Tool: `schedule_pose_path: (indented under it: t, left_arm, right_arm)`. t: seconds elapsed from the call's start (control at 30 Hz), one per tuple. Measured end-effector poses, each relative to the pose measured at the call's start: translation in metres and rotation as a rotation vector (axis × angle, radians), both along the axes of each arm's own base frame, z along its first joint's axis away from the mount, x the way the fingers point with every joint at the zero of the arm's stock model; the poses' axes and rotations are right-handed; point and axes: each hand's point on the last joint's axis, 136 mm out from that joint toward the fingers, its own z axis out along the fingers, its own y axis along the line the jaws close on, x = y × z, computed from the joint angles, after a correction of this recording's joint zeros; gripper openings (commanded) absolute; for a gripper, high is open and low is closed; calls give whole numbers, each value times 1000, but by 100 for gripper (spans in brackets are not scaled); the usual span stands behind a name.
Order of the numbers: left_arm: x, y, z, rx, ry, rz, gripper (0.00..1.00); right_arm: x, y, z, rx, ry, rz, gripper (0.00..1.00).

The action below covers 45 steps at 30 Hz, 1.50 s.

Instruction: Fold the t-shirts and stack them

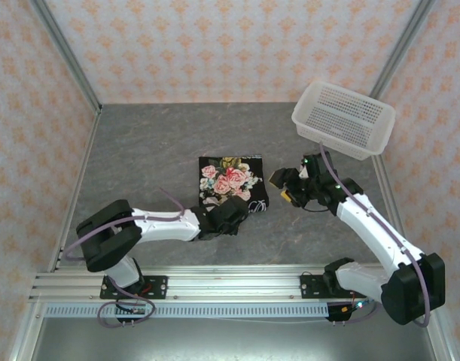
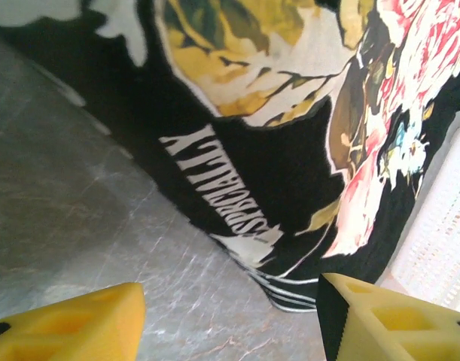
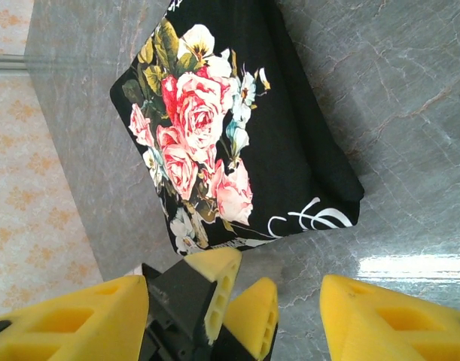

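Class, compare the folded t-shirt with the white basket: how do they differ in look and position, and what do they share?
The t-shirt is black cloth with a pink rose print; the basket is plain white perforated plastic. The t-shirt lies flat in the middle; the basket sits at the far right corner, standing taller with an open top. Both are roughly rectangular in outline.
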Motion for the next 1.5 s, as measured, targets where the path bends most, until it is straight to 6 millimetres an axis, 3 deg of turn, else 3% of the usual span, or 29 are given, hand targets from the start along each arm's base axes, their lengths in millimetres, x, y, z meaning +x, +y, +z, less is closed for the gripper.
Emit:
schedule_pose_path:
  t: [0.13,0.27,0.57,0.77,0.9,1.07,1.23,1.33,1.5]
  left_arm:
    - [6,-4,-9,6,-11,10,51]
    - [12,-4,-22,21,-19,28,32]
    - [69,18,-23,-26,-57,170,2]
    - [97,50,-21,-34,-76,271,0]
    - [119,94,-25,-40,-68,369,0]
    - [148,175,-25,-12,-62,486,0]
    - [169,242,-23,24,-60,545,0]
    - [190,271,-22,36,-64,559,0]
    - [241,317,-21,73,-71,516,0]
  right_arm:
    - [-1,-2,5,6,-15,-4,62]
    - [-3,-4,7,12,-22,-7,61]
    - [-5,-4,7,16,-19,-8,61]
    - [-4,-4,4,12,-9,-8,60]
    - [-3,-4,-1,6,7,-10,60]
    - [0,-3,-6,1,20,-11,59]
    - [7,-1,-11,-5,37,-11,59]
    - [12,1,-11,-4,35,-11,59]
    - [21,5,-11,-5,35,-11,59]
